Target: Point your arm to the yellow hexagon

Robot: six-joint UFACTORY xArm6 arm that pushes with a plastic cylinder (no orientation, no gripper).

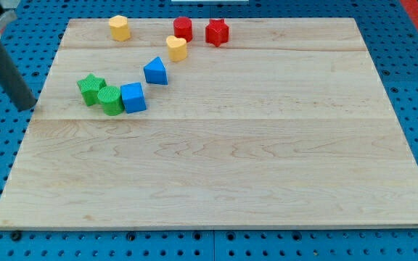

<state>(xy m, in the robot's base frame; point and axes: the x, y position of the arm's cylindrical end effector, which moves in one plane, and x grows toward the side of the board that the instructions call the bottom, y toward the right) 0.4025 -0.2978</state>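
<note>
The yellow hexagon sits near the board's top left edge. My tip is at the view's left, just off the wooden board's left edge, well below and left of the yellow hexagon. A yellow heart-shaped block lies to the hexagon's right. The rod rises toward the view's top left corner.
A red cylinder and a red star sit at the top. A blue triangle, a blue cube, a green cylinder and a green star cluster at the left. The board lies on a blue pegboard.
</note>
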